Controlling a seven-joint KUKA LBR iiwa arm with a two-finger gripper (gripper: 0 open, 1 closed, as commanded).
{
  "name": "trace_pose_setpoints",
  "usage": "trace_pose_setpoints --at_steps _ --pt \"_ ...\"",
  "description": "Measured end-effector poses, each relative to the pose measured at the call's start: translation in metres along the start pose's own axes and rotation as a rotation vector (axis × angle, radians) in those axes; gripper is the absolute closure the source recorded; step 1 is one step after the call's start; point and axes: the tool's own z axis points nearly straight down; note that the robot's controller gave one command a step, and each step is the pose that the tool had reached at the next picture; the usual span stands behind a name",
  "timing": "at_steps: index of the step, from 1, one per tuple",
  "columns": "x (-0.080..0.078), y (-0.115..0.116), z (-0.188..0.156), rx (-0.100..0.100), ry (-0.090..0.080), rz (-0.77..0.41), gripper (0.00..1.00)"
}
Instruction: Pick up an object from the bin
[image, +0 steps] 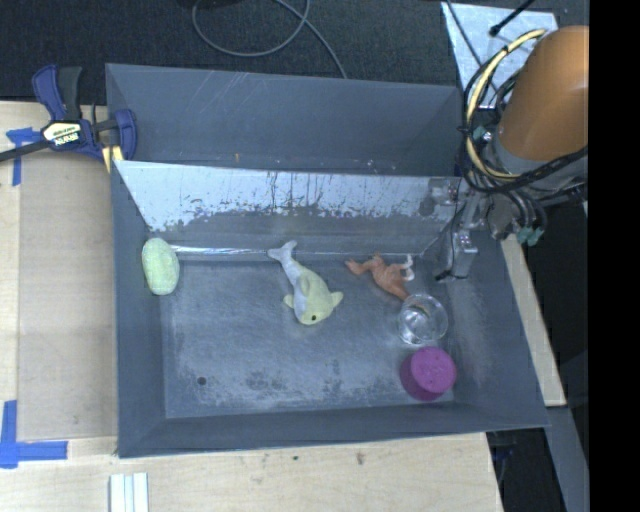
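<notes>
Gripper (455, 255) hung low at the right rear of the grey metal bin (300, 425); whether spread or pressed together, could not tell; nothing seen held; likely poised there for the nearest picks, the small orange-brown toy figure (385, 276) just to its left and the clear plastic cup (423, 320) toward the front; bin also held a magenta round cap (428, 373) front right, a yellow-green plush dolphin (310, 292) mid-floor, a pale green foam egg (160, 266) far left.

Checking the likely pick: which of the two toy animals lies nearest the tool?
The orange-brown toy animal, just left of the tool. The yellow-green dolphin toy lies farther left.
</notes>
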Motion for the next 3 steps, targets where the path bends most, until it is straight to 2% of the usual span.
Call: trace_pose_setpoints --at_steps 1,2,3 --pt "-0.001 0.001 -0.006 0.001 -0.009 -0.002 0.0" --pt "-0.013 -0.019 0.052 0.001 -0.011 0.118 0.0" --pt "0.002 -0.027 0.073 -0.001 -0.002 0.255 0.0"
